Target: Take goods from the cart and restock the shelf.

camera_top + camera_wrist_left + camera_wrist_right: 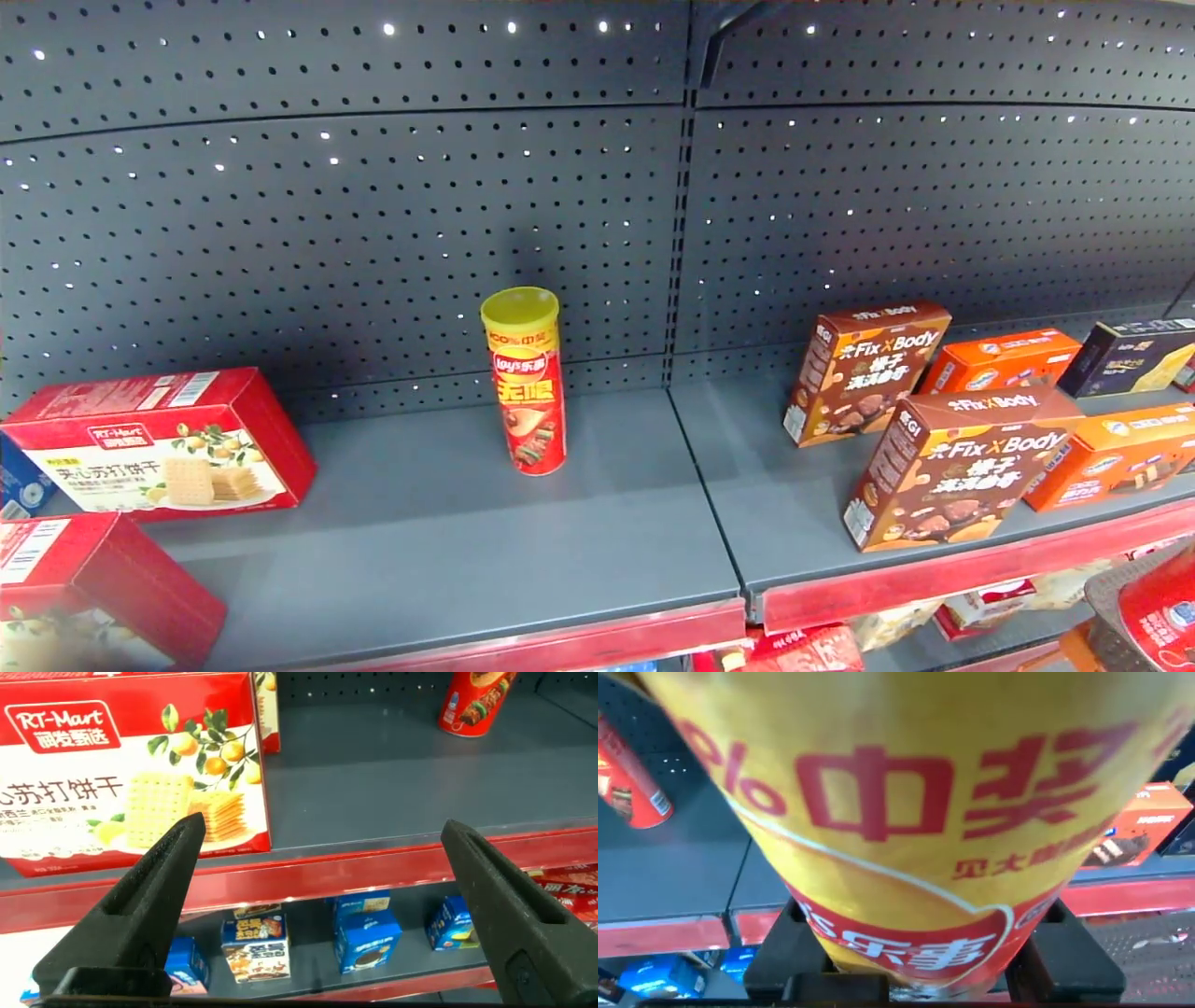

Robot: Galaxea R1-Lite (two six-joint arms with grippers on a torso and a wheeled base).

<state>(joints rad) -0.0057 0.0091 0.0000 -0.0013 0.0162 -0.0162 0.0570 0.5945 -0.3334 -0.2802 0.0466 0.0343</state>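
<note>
A red chip can (526, 383) with a yellow lid stands upright near the back of the grey shelf (448, 541). A second chip can (915, 793), yellow and red, sits very close in the right wrist view, with my right gripper (915, 961) shut on it. That held can (1158, 611) shows at the lower right corner of the head view, below the shelf's front edge. My left gripper (322, 826) is open and holds nothing. It hangs in front of the shelf's red edge strip, facing a red cracker box (121, 765).
Red cracker boxes (159, 443) lie at the shelf's left end. Brown boxes (952, 467) and orange boxes (1111, 453) stand on the right section. Bare shelf surrounds the standing can. Small blue boxes (366, 938) sit on the shelf below.
</note>
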